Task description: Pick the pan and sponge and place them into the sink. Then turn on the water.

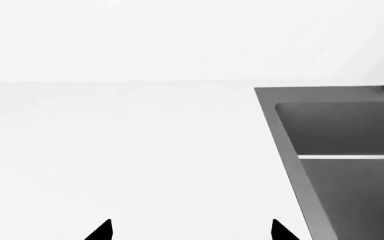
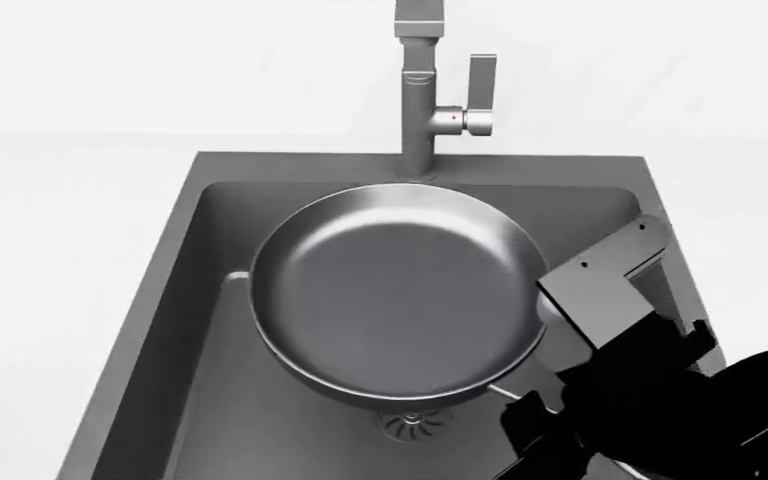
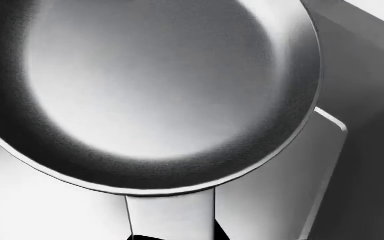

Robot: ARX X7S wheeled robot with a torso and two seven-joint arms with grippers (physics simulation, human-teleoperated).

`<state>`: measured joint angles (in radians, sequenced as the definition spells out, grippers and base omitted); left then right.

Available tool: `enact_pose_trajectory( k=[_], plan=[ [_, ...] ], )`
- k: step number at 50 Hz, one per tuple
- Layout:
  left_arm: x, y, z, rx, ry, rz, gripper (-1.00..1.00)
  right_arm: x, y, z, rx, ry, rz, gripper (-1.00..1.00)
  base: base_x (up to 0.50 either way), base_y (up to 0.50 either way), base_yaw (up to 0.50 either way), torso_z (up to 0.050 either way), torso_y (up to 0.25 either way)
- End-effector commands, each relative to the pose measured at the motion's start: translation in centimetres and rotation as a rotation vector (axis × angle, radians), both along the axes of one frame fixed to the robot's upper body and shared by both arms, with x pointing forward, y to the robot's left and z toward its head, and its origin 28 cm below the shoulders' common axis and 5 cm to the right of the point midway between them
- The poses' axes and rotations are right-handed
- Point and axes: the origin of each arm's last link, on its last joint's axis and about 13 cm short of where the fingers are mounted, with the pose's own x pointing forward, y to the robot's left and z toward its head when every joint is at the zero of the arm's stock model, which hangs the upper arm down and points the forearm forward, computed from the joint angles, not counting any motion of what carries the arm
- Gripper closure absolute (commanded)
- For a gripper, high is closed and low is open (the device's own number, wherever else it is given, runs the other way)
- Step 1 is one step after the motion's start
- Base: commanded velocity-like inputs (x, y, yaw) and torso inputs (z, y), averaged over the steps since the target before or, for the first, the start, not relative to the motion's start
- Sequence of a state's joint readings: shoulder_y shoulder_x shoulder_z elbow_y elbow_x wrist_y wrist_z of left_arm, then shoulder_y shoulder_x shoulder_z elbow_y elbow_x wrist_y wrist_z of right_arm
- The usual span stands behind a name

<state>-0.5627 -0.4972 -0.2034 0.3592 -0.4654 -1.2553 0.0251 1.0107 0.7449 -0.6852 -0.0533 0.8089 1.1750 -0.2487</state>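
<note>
Head view: one pan [image 2: 398,295] over sink [image 2: 184,270]; right fingers [image 3: 173,237] grasp handle. Left gripper [image 1: 190,231] fingers spread over bench [image 1: 125,150].

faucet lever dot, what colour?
Red, a small dot on the faucet lever; shows best in the head view.

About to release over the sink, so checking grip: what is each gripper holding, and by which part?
The right gripper holds the pan by its handle, over the sink. The left gripper is open and holds nothing.

Pan [image 2: 398,295] over sink [image 2: 184,300], before faucet [image 2: 418,90]; drain [image 2: 414,420] beneath pan's near edge.
</note>
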Motion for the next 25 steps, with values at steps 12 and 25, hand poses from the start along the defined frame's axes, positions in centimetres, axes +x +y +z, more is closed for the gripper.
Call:
enact_pose_trajectory(
  k=[12,25],
  plan=[
    [0.2,-0.1,-0.1,-0.013,-0.018,-0.012,-1.0,3.5,2.2,-2.3,-0.003,0.032,0.098,1.0,0.0,0.0,0.0,0.001,0.002],
    [0.0,-0.1,-0.3,-0.018,-0.019,-0.008,-1.0,3.0,2.6,-4.3,0.047,0.051,0.115,1.0,0.0,0.0,0.0,0.0,0.002]
  ],
)
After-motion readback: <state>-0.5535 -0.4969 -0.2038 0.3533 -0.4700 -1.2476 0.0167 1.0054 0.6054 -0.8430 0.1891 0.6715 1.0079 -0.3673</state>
